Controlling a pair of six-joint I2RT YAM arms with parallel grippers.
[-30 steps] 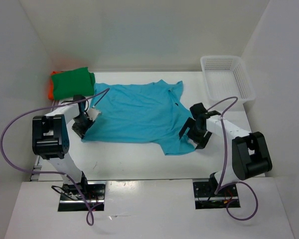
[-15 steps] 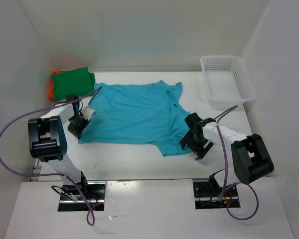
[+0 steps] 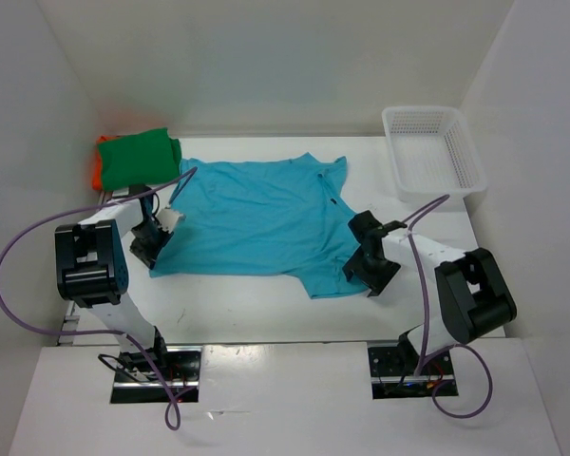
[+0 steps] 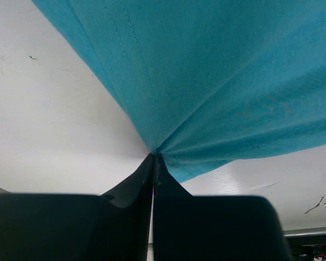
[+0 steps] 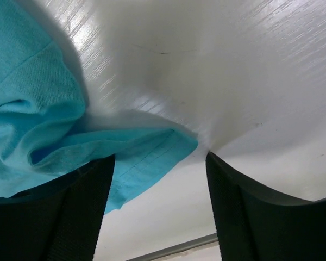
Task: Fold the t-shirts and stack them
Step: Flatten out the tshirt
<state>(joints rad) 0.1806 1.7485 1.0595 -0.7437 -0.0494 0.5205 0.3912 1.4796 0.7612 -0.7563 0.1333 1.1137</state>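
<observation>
Looking down from above, I see the turquoise shirt (image 3: 256, 214) spread out nearly flat across the middle of the white table (image 3: 266, 309), with its neck opening toward the right. The left arm (image 3: 90, 261) reaches in at the shirt's near left corner and the right arm (image 3: 470, 294) at the near right corner. From this height I cannot tell how either set of jaws stands. At the far left corner of the table the green shirt (image 3: 138, 159) lies folded on top of the orange shirt (image 3: 96, 171), of which only a strip shows along the left side. A white mesh basket (image 3: 471, 157) sits at the far right corner, well apart from the cloth.

In the left wrist view, the left jaws are pressed tight together with the edge of the turquoise shirt pinched between their tips. The fabric gathers into fine pleats that fan out from that pinch, and bare table shows on either side.

In the right wrist view, the right jaws stand spread, one dark finger at each side of the view. A rumpled corner of the turquoise shirt, its stitched hem showing, lies on the table between them, closer to the left-hand finger. The cloth is bunched into soft folds there, and I see no grip on it.
</observation>
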